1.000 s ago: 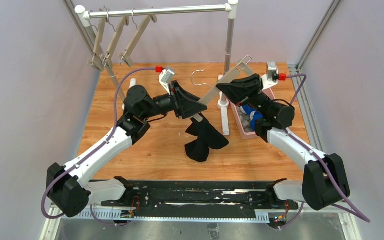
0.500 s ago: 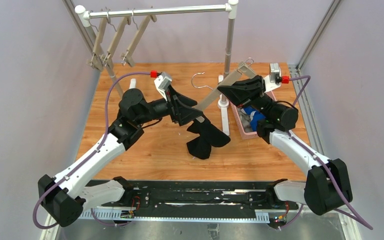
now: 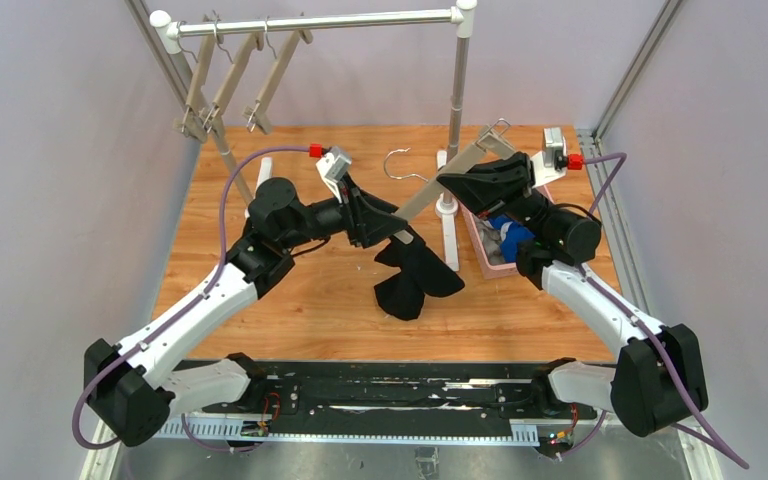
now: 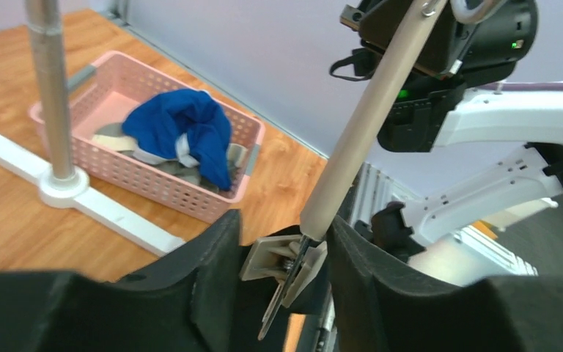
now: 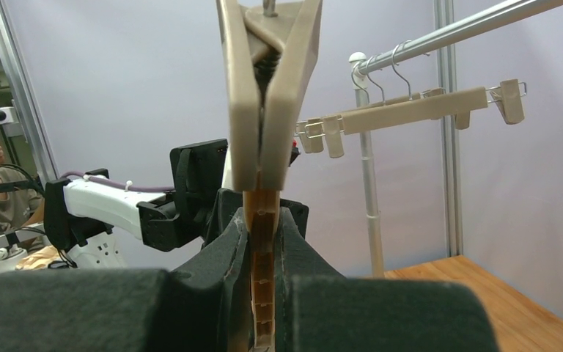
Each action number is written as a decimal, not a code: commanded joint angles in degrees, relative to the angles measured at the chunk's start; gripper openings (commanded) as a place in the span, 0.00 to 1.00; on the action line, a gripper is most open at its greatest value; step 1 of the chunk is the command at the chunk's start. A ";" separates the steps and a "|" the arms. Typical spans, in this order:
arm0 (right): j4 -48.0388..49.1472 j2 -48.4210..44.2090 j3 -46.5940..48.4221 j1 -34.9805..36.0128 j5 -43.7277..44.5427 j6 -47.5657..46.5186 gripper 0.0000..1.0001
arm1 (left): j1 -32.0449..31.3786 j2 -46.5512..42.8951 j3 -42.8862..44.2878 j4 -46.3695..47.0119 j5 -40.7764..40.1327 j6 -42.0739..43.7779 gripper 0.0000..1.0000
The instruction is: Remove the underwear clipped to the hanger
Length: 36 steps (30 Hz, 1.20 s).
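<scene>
We see the black brief (image 3: pixel 415 280) hanging off the low end of the hanger (image 3: pixel 438 188), its long axis running from there toward our bases and the cloth bunched at the bottom. The hanger slants, and the right gripper (image 3: pixel 463 183) pinches its high end tight. The left gripper (image 3: pixel 388 225) sits at the low end with its fingers (image 4: pixel 212 257) flanking the clip (image 4: pixel 284 262) right above the brief. We can't tell if they're squeezing it. The clip's bite on the cloth is hidden behind the fingers. The blue brief (image 4: pixel 183 128) and grey brief (image 4: pixel 146 155) lie in the pink basket (image 4: pixel 154 192), right of the hanger.
</scene>
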 commanded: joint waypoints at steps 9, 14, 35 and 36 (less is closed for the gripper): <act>2.13 -1.36 2.20 0.37 1.08 -0.04 0.01 | -0.26 5.24 -0.71 7.65 9.13 -5.29 0.00; 1.68 -1.74 1.58 0.29 1.33 -0.28 0.01 | -0.26 4.08 -0.91 8.77 9.15 -5.47 0.00; 2.59 -2.41 3.01 0.28 2.30 1.46 0.01 | -0.26 1.70 -4.18 10.84 10.24 -4.49 0.74; 2.67 -2.33 3.04 0.30 2.36 1.46 0.01 | -0.26 1.78 -4.40 11.72 10.23 -4.79 0.61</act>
